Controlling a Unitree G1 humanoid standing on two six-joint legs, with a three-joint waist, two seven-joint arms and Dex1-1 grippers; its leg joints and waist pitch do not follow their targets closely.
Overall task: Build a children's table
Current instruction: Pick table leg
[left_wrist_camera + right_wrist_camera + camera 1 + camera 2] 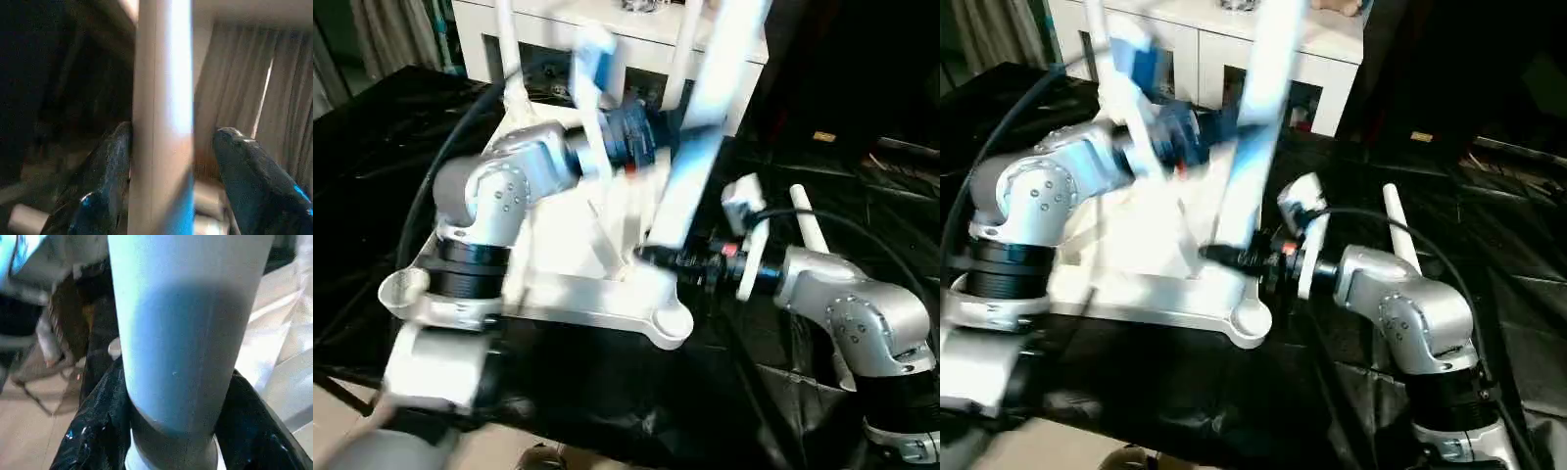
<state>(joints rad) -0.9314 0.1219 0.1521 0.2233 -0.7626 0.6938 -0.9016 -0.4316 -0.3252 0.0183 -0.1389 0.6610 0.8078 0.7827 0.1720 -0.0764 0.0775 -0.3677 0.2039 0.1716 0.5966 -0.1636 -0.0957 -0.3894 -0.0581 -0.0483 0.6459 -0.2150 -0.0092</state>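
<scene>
on the black-draped table [372, 127] the tabletop [607, 304] is lying underside up. our right gripper [171, 431] is grasping a leg [690, 147] near its base, while our left gripper [166, 161] is standing released around it, one finger [254, 171] apart.

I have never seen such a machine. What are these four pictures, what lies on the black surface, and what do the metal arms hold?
This is a humanoid robot with two silver arms. Two pictures come from cameras in its head, looking down over its forearms. The other two come from a camera on each wrist, looking along that gripper's two black fingers.

On the black-draped work table lies the white table top, with a rounded corner socket near the robot. A long white leg rises from it, tilted.

The right gripper is closed around the leg low down. The left gripper is higher up: the leg stands between its fingers, touching one, with a gap to the other. Another leg lies on the cloth.
</scene>
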